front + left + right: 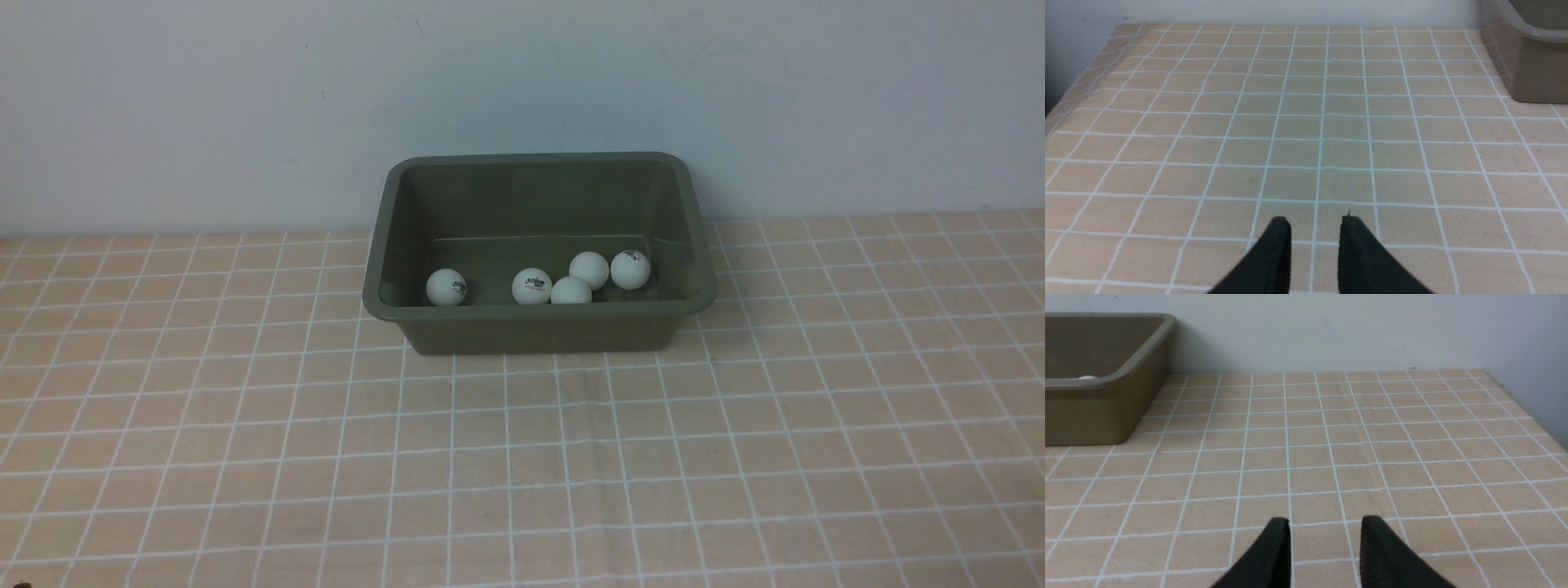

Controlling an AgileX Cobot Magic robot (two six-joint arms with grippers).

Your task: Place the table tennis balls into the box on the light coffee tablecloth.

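Both grippers partly open and empty, well apart from the box holding balls

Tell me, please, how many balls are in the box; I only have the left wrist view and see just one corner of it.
Observer: Five table tennis balls show in the box in the front view, all near its front wall.
Operator: Is any ball lying on the cloth?
Observer: None shows on the tablecloth in the front or right wrist view.
Operator: Is the right gripper carrying one?
Observer: No, the right gripper has nothing between its fingers.
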